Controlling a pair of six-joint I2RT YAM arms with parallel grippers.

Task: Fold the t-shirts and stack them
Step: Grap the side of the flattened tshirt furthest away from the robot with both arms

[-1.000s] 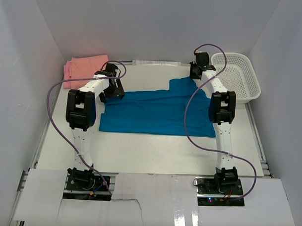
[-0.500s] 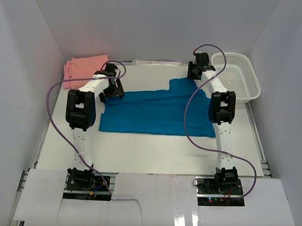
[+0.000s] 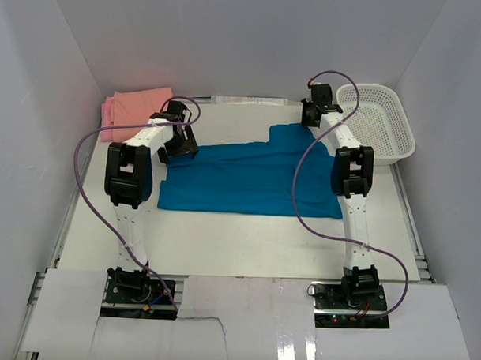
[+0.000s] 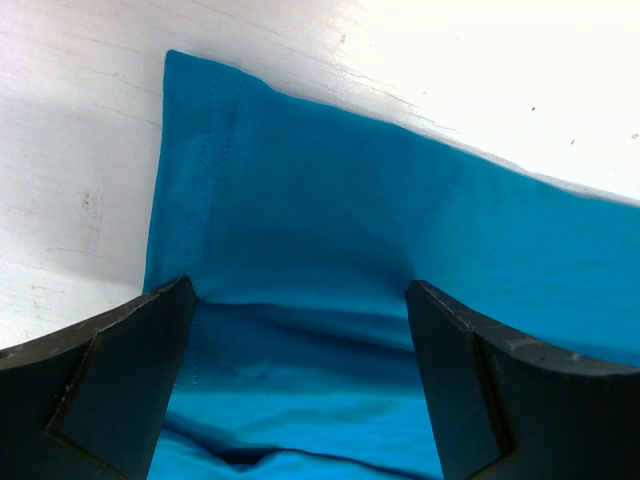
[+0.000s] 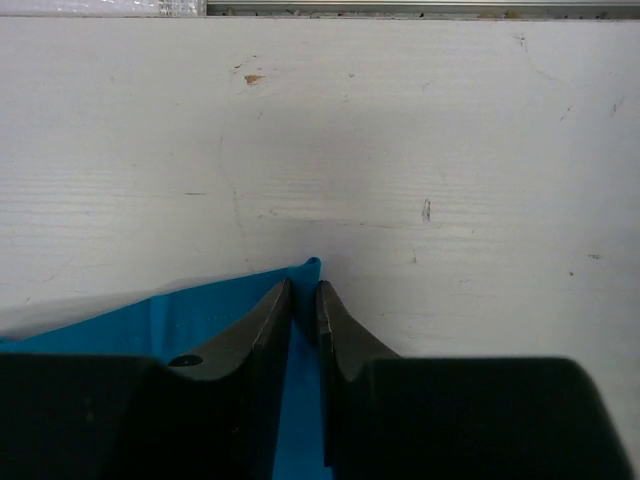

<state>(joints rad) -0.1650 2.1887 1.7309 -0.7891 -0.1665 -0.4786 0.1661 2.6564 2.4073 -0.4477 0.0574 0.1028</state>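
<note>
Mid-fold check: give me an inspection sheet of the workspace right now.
Surface: white table, light scuffs.
Job's things: teal t-shirt spread flat at centre; salmon and pink folded shirts stacked far left.
Clutter: white mesh basket far right.
Grippers: left gripper open, straddling a shirt edge; right gripper nearly closed at a shirt corner, grip unclear.
Cables: purple cables loop off both arms.
Surroundings: white walls.

The right claw (image 5: 304, 286) has nudged slightly at the far sleeve of the teal t-shirt (image 3: 240, 177). The sleeve's corner now lies between its nearly closed fingers.
</note>
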